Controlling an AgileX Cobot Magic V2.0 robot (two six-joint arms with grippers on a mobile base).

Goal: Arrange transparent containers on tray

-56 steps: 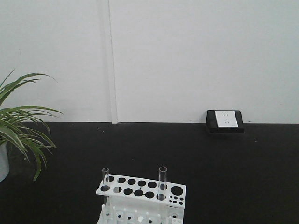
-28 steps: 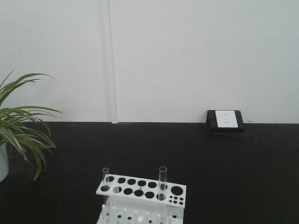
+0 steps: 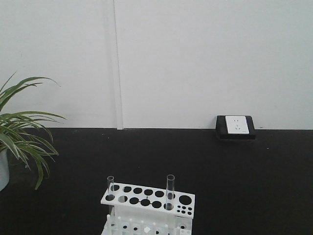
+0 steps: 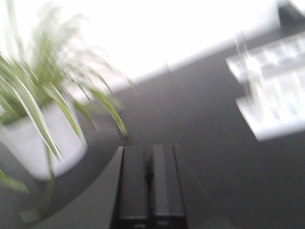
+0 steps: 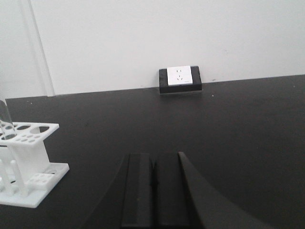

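two clear glass tubes stand upright in a white test tube rack (image 3: pixel 146 199) at the near middle of the black bench (image 3: pixel 234 166). the left test tube (image 3: pixel 110 188) sits in a hole at the rack's left end. the right test tube (image 3: pixel 170 192) sits right of the rack's middle. a spider plant (image 3: pixel 24 137) in a white pot (image 4: pixel 43 138) stands at the bench's left edge. a wall socket (image 3: pixel 236 126) sits at the far right, against the white wall (image 3: pixel 195 58).

the right pincer (image 5: pixel 153 160) hovers over bare bench, its fingers pressed together with only a thin seam between them and nothing held. the rack lies to its left. the left wrist view is blurred. there the left pincer (image 4: pixel 150 151) also shows its fingers closed together, gripping nothing, with the pot just to its left and the rack off to the right.
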